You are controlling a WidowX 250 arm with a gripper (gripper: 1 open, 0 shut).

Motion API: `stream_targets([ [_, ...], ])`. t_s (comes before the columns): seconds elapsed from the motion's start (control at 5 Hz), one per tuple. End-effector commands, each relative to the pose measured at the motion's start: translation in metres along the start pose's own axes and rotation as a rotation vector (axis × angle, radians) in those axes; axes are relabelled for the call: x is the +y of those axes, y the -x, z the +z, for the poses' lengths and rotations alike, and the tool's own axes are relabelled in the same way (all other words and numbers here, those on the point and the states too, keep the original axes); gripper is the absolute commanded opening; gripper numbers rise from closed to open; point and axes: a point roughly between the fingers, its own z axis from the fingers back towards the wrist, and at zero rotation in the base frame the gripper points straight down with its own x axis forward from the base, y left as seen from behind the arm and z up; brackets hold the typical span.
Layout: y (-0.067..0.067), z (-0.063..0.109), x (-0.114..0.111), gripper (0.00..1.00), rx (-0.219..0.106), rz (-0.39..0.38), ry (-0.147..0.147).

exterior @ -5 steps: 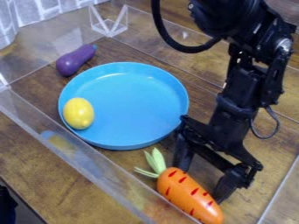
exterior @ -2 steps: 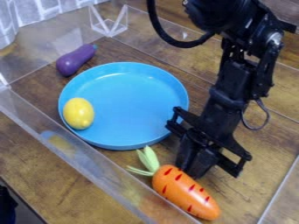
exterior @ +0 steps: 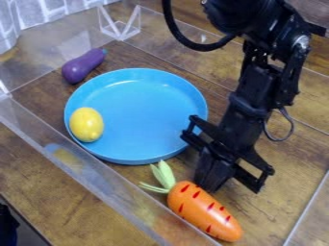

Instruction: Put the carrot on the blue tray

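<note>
The orange carrot [exterior: 209, 211] lies on the wooden table at the front, its green top [exterior: 162, 177] pointing toward the blue tray [exterior: 144, 144]. The round blue tray sits left of centre, and its near rim is just clear of the carrot's leaves. My black gripper [exterior: 218, 181] hangs straight down just behind the carrot's thick end. Its fingers are drawn together, and their tips meet the carrot's far upper side. I see nothing between the fingers, and the carrot still rests on the table.
A yellow lemon [exterior: 85, 124] sits inside the tray at its left. A purple eggplant [exterior: 83, 65] lies on the table behind the tray. A clear plastic wall [exterior: 77, 163] runs along the left and front, and a clear container [exterior: 119, 19] stands at the back.
The gripper's fingers were spread wide behind the carrot and have closed together. The arm shifted slightly left, and the carrot nudged a little up and left.
</note>
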Motion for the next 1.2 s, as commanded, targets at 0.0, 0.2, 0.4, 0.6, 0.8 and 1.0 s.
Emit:
stream_targets([
  [0.0,0.000,0.033,0.001,0.00,-0.085,-0.011,-0.003],
  [0.2,0.003,0.041,0.003,0.00,-0.092,-0.020,-0.017],
  [0.4,0.009,0.057,0.005,0.00,-0.109,-0.030,-0.039],
  [0.6,0.019,0.075,0.008,0.00,-0.137,-0.034,-0.059],
  [0.8,0.022,0.075,0.009,0.00,-0.144,-0.041,-0.071],
  [1.0,0.022,0.070,0.011,1.00,-0.141,-0.048,-0.074],
])
